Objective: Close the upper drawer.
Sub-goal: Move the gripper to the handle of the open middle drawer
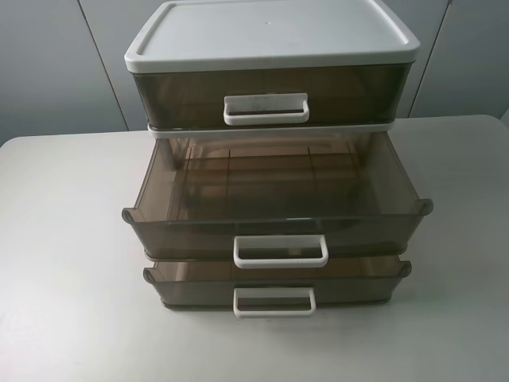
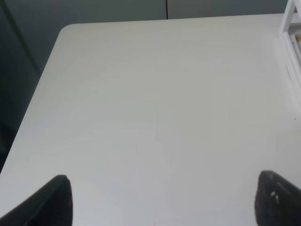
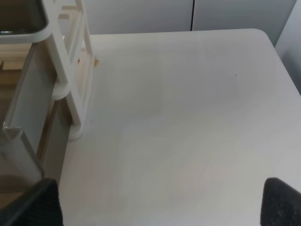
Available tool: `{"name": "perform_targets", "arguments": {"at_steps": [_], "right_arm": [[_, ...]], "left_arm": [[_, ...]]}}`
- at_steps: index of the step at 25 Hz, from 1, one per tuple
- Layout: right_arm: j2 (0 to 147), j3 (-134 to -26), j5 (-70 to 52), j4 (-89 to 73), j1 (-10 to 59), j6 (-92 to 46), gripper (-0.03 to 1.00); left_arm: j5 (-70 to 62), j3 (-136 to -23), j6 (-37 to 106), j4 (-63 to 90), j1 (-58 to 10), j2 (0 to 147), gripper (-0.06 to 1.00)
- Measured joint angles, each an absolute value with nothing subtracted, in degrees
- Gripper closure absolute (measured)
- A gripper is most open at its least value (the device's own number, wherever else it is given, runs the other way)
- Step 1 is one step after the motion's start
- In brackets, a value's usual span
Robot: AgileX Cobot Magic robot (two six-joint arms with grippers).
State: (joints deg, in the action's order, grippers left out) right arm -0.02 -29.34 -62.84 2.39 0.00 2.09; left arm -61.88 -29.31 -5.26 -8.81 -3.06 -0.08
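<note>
A white-framed cabinet (image 1: 270, 36) with three smoky brown drawers stands at the back middle of the table. The top drawer (image 1: 266, 89) sits flush in the frame, with a white handle (image 1: 266, 109). The middle drawer (image 1: 278, 203) is pulled far out towards the front and looks empty. The bottom drawer (image 1: 274, 282) is pulled out a little less far. Neither gripper shows in the exterior view. My left gripper (image 2: 164, 207) is open over bare table, left of the cabinet edge (image 2: 289, 23). My right gripper (image 3: 160, 207) is open beside the cabinet frame (image 3: 70, 70) and the pulled-out drawer's side (image 3: 19, 117).
The grey-white table (image 1: 64, 263) has rounded corners and grey panels behind it. The pulled-out drawers reach towards the table's front edge. A small orange speck (image 3: 95, 61) lies by the cabinet's foot.
</note>
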Motion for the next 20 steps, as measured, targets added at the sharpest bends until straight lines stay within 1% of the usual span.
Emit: {"name": "perform_targets", "arguments": {"at_steps": [20], "right_arm": [[-0.02,-29.34,-62.84,2.39,0.0,2.21,0.33]], "left_arm": [[-61.88,-29.31,-5.26,-8.81,-3.06,-0.08,0.2]]}}
